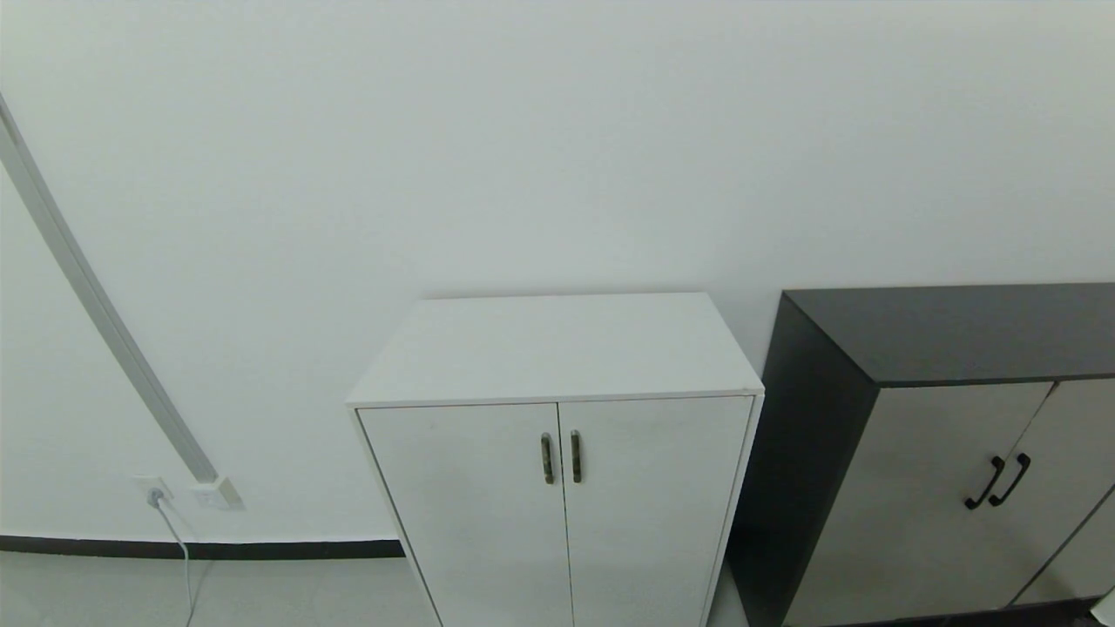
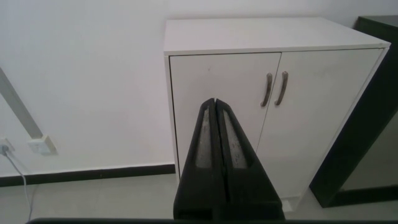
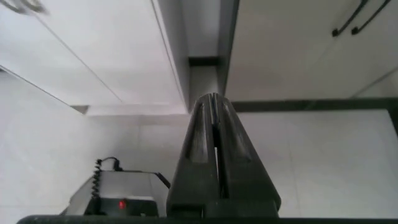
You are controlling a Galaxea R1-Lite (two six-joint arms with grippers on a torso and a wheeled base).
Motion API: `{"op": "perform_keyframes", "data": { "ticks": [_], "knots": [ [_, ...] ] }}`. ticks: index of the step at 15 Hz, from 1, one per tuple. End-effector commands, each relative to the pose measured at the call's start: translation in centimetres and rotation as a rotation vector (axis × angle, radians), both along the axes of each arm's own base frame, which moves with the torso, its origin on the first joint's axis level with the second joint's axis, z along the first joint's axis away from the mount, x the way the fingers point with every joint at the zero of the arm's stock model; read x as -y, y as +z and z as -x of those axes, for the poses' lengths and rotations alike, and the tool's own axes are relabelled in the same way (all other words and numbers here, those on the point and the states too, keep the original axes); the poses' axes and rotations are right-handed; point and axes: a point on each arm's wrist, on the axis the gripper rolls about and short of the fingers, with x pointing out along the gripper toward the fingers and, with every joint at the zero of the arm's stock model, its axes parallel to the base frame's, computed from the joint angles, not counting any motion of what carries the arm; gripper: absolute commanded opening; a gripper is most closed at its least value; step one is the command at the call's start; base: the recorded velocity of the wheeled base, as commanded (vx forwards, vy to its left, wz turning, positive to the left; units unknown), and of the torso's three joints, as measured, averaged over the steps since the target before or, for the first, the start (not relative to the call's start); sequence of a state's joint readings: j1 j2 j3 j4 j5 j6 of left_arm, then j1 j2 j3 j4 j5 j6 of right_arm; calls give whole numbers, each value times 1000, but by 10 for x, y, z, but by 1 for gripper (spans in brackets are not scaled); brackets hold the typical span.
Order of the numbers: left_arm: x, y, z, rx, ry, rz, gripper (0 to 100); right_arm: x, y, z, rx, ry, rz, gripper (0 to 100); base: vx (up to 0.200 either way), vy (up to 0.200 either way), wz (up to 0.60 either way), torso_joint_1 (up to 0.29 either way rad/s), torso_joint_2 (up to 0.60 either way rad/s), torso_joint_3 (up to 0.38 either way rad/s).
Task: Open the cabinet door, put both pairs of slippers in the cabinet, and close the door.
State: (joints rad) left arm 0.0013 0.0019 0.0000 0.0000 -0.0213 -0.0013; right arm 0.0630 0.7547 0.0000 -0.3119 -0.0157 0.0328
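White wall (image 1: 557, 131) backs the closed white cabinet (image 1: 557, 488) ahead of the left gripper (image 2: 215, 102); dark cabinet (image 1: 949, 331) beyond the right gripper (image 3: 214, 98); both pinched together.

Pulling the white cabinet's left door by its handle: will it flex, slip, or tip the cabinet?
The flat white panel door looks rigid, so it should swing as one piece. Its slim vertical metal bar handle looks smooth; a loose grip may slip. The white cabinet is broad and backs onto the wall, so tipping seems unlikely.
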Motion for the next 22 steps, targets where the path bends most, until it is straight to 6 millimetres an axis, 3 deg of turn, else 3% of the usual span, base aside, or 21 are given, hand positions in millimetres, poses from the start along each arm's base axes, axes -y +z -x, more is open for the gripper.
{"op": "perform_keyframes", "data": {
  "ticks": [1,7,14,22],
  "knots": [
    [0,0,0,0,0,0,0,1,-2,27,118,48,-25,0,0,0,0,0,0,0],
    [0,0,0,0,0,-1,0,2,-13,50,172,108,-32,0,0,0,0,0,0,0],
    [0,0,0,0,0,-1,0,4,-15,64,326,117,-49,0,0,0,0,0,0,0],
    [0,0,0,0,0,-1,0,5,-20,68,341,83,-27,0,0,0,0,0,0,0]
  ]
}}
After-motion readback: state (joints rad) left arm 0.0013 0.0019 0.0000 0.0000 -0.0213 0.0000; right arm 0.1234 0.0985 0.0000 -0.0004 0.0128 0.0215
